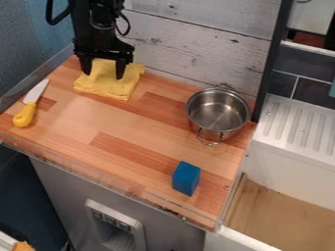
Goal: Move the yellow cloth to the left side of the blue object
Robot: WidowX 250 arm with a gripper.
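Observation:
The black gripper [103, 72] hangs at the upper left of the counter, its two fingers spread apart over the yellow cloth [111, 86]. The cloth lies folded on the wood near the back wall, partly covered by the fingers; whether they touch it I cannot tell. A blue block [186, 178] stands near the front right edge of the counter, well to the right of the cloth and nearer the camera.
A metal pot [218, 113] stands at the counter's right rear. At the left lies a knife with a yellow handle [25, 115]. A low clear rim [93, 170] runs along the front edge, and a white sink [292, 163] adjoins the right side.

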